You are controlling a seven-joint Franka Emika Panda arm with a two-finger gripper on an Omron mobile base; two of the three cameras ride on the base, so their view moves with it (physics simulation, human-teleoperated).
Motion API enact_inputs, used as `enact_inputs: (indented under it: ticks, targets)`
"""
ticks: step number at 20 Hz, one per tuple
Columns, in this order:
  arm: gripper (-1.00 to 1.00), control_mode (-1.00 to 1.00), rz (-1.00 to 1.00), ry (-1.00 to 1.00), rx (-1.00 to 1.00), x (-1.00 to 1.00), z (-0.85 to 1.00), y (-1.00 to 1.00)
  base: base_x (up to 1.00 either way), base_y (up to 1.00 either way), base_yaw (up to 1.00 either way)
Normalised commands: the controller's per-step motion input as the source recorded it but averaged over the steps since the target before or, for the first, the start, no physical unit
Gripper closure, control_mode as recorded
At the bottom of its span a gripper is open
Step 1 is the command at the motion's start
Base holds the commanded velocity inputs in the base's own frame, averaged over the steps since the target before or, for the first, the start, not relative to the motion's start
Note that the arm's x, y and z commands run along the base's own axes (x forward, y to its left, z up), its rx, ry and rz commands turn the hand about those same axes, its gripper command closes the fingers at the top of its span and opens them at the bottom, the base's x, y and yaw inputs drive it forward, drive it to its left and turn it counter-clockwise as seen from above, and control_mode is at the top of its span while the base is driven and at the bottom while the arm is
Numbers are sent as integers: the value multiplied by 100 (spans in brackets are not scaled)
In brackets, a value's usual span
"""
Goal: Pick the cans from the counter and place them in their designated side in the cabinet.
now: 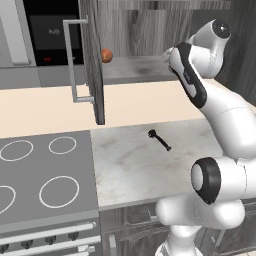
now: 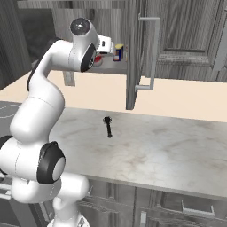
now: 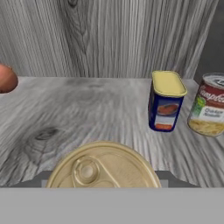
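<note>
- My hand (image 2: pixel 103 44) is up inside the cabinet (image 1: pixel 145 22), over its shelf (image 3: pixel 87 113), closed around the red can (image 3: pixel 103 165); I see its gold lid right below me between my fingers
- The blue can (image 3: pixel 165 101) already stands upright on the shelf, ahead of me to the right, with a soup can (image 3: pixel 209 105) just beside it further right
- An orange ball (image 3: pixel 6 78) sits at the far left of the shelf
- The table (image 1: pixel 140 160) below holds only the black utensil (image 1: pixel 160 140)
- I judge the risk is in the release: I cannot tell whether the can's base touches the shelf, so letting go early could tip it
- Pushing further right could knock the blue can into the soup can
- The open door (image 1: pixel 94 65) stands close on my right; a wide swing out could catch it
</note>
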Motion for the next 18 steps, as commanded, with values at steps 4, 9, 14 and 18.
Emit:
enact_inputs:
  ticks: [4, 9, 14, 18]
  targets:
    - [100, -100, 0, -3, 0, 0, -23, 0, 0, 0, 0]
    - [100, -100, 0, -3, 0, 0, -13, 0, 0, 0, 0]
    - [100, -100, 0, -4, 0, 2, -5, 0, 0, 0, 0]
    - [100, -100, 0, -2, 0, 5, -3, -2, 0, 0, 0]
